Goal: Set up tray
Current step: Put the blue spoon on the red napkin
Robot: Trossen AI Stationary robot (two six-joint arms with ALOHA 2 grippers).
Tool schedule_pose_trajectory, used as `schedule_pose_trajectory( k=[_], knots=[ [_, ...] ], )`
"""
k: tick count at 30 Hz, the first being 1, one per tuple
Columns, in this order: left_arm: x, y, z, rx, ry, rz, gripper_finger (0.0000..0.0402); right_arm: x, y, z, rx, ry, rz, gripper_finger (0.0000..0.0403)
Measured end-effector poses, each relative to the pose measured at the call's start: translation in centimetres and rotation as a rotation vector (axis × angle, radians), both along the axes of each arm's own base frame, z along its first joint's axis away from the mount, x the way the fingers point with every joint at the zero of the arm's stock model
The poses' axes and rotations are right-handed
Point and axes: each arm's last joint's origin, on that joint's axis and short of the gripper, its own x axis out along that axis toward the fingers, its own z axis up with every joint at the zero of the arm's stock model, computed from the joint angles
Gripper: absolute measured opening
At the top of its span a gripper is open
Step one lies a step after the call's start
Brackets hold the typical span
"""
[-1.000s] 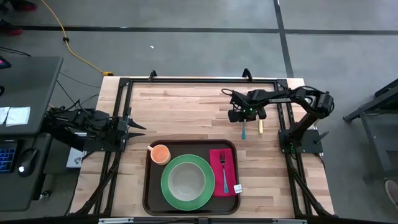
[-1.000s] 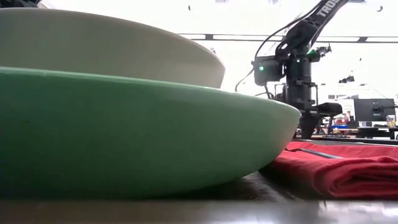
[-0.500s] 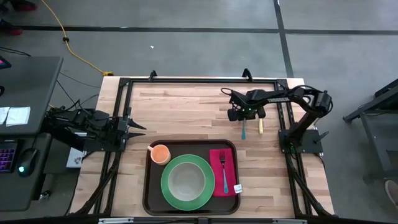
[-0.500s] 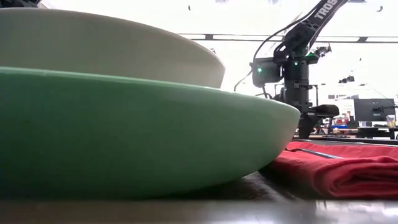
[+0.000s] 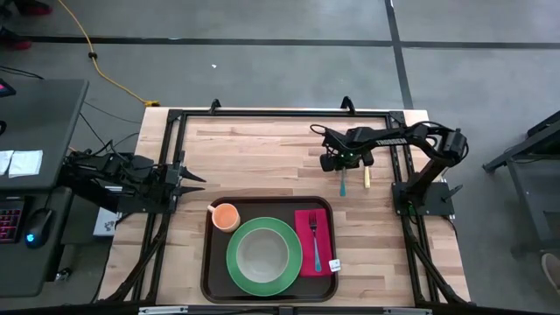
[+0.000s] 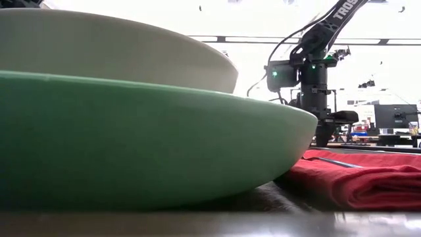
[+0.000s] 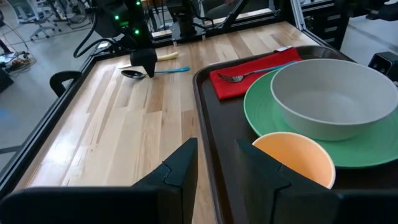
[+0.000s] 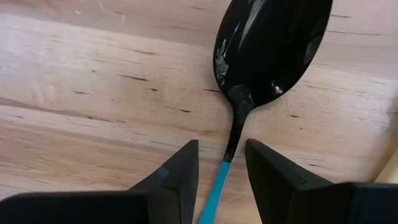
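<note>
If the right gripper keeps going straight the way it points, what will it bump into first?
Probably the spoon: the right gripper points down at the table, its open fingers either side of the spoon's neck.

1. You have open wood across the far and left part of the light wooden desk [image 5: 254,157], between the black metal frame [image 5: 280,113] and the large dark brown rectangular plastic tray [image 5: 213,271].
2. The tray is crowded: a round green plate [image 5: 260,255] carrying a pale grey bowl [image 7: 329,99], a small orange cup [image 5: 226,215] and a folded red napkin [image 5: 315,243] with a metal fork [image 5: 314,238].
3. The right gripper [image 8: 217,177] stands low over the black-bowled, blue-handled spoon [image 8: 264,50], fingers straddling its neck.
4. The left gripper [image 5: 185,179] waits at the desk's left edge.
</note>
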Motion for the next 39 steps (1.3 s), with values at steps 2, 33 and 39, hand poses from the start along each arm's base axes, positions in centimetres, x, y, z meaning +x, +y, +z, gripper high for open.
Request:
schedule_pose_trajectory(
  k=[2,33,39],
  knots=[
    [0.0,0.0,0.0,0.000,0.000,0.000,0.0136,0.0,0.0,0.0,-0.001,0.001,0.000,0.0114],
    [0.0,0.0,0.0,0.001,0.003,0.000,0.0136,0.3,0.8,-0.1,-0.110,0.061,0.010,0.0113],
    [0.0,0.0,0.0,0.001,0.003,0.000,0.0136,0.3,0.9,-0.1,-0.116,0.074,0.011,0.0084]
  ],
)
